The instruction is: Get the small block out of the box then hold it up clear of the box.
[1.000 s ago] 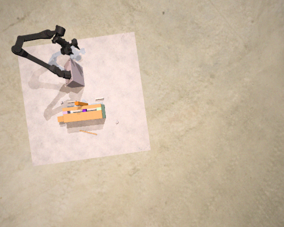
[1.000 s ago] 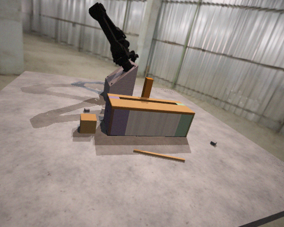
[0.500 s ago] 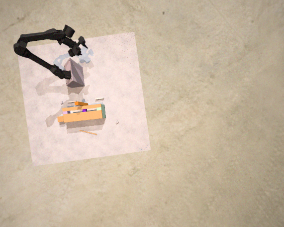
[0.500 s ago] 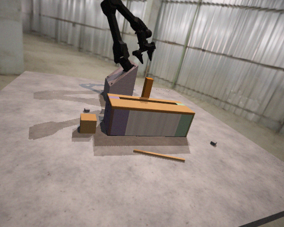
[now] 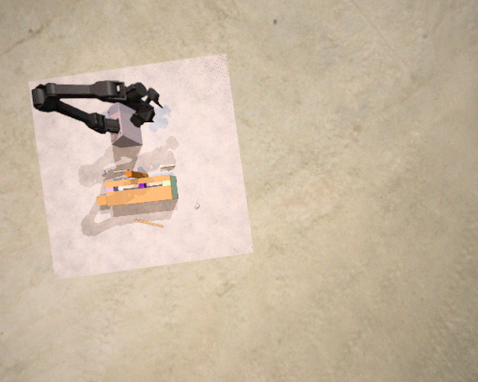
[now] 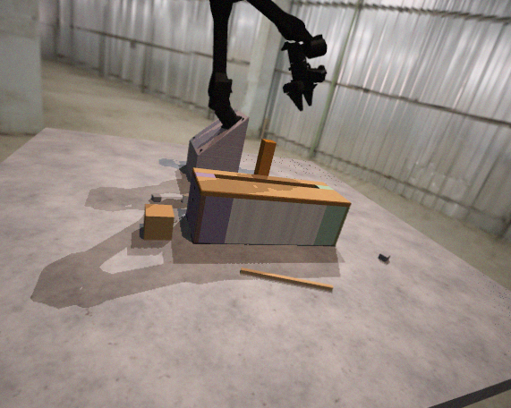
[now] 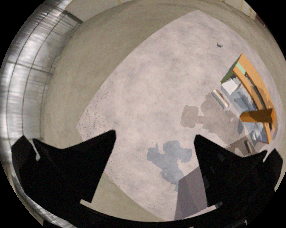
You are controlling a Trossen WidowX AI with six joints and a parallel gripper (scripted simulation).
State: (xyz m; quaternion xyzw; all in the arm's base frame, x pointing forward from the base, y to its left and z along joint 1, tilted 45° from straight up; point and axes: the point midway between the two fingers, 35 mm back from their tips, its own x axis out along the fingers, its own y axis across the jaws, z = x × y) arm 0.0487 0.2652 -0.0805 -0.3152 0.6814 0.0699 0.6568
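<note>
my gripper (image 6: 306, 99) hangs high above the table (image 6: 117, 358), fingers spread nearly to their widest and nothing between them; in the wrist view both dark fingertips frame only bare surface. i judge that i'm up here to get over the box (image 6: 269, 210) without brushing it, since shoving or tipping it is forbidden.

the box lies below me and well forward of my fingers, long side across my reach, with an orange top that has a slot running along it. from above, a small purple block (image 5: 141, 185) shows through that slot, on the shelf, about midway along, so neither end has claimed it. one end of the box is lilac, the other green; i can't tell from here which is the exit and which the closed pocket.

a thin orange stick (image 6: 286, 278) lies flat on the far side of the box from me, probably a tool for pushing through the slot. an orange post (image 6: 265, 157) stands upright just on my side of the box, and an orange cube (image 6: 158, 221) sits beside the lilac end.

my arm folds back from its grey pedestal (image 6: 217, 148), elbow raised, wrist pitched steeply down so the fingers point at the table
</note>
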